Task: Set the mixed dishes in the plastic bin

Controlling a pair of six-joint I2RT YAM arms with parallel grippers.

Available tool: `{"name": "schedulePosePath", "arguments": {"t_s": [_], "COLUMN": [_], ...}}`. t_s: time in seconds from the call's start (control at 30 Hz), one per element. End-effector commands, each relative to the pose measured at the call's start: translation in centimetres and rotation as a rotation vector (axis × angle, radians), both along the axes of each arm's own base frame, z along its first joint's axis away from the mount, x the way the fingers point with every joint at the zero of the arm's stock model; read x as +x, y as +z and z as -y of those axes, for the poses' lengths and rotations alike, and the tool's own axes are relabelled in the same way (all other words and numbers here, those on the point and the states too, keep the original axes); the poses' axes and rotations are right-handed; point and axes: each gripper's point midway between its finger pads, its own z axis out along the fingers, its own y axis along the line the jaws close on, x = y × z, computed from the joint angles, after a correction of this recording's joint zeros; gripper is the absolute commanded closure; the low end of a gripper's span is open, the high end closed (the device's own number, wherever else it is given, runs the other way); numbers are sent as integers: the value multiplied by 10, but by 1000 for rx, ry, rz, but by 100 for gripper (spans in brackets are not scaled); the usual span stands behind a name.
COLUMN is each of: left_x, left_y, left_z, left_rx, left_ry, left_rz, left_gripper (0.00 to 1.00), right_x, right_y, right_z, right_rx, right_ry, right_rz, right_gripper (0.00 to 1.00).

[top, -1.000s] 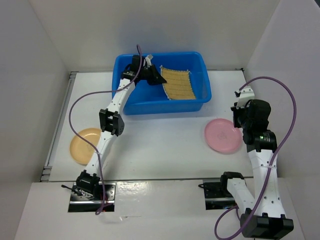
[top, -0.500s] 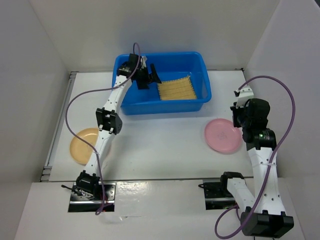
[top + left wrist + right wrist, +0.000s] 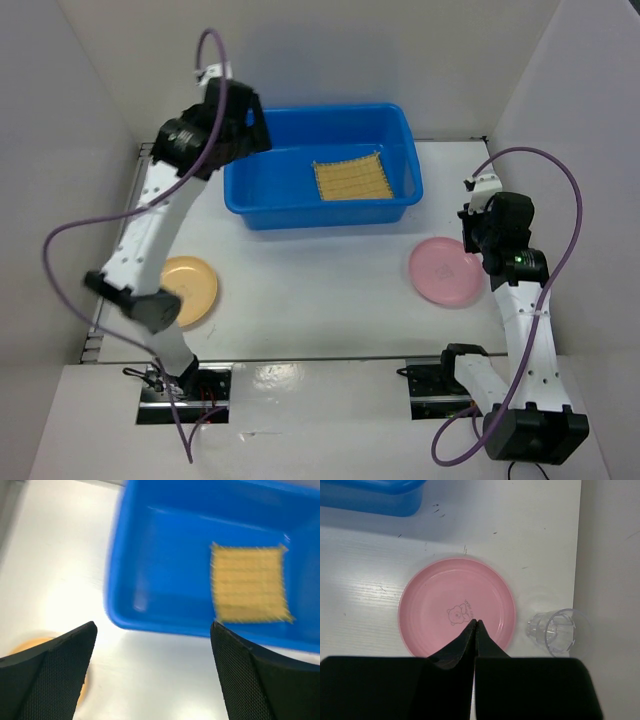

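The blue plastic bin [image 3: 330, 212] stands at the back of the table. The yellow woven mat [image 3: 350, 180] lies flat inside it, toward the right. My left gripper [image 3: 252, 128] hangs high over the bin's left end, open and empty. Its wrist view looks down on the bin [image 3: 165, 580] and the mat [image 3: 250, 582], with the gripper [image 3: 152, 627] spread wide. The tan-orange plate [image 3: 190, 290] lies at the front left. The pink plate [image 3: 445, 272] lies at the right, and my right gripper [image 3: 476, 621] hovers shut over the pink plate [image 3: 435, 605].
A clear plastic cup [image 3: 559, 631] stands just right of the pink plate, near the right wall. White walls enclose the table on the left, back and right. The left arm's purple cable [image 3: 70, 250] loops out to the left.
My left gripper opened and let go of the mat, which settled flat in the bin. The left arm then rose and swung back to the left. The right arm stayed put.
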Motion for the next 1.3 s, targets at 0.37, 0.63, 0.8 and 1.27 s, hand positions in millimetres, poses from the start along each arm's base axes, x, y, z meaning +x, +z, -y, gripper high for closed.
{"name": "schedulePosePath", "arguments": {"t_s": [0.37,0.63,0.8,1.27], "left_x": [-59,-90,-111,-133], "left_y": [-184,-243,-278,-316], "left_z": [-96,-73,-66,-108], "left_rx": [-227,-317,-325,-236], "left_ry": [-69,-24,91,454], "left_rz": [-291,-391,-471,-498], "left_gripper": [0,0,0,0], "right_x": [7,5,4,-1], "right_y": [5,10,12,19], "right_z": [4,2,1,-1], "right_rx": [-2,-6,-3,-9], "right_ry": [-18,-5,3,16], "right_rz": [26,44,54,84], "right_gripper": [99,98,98,95]}}
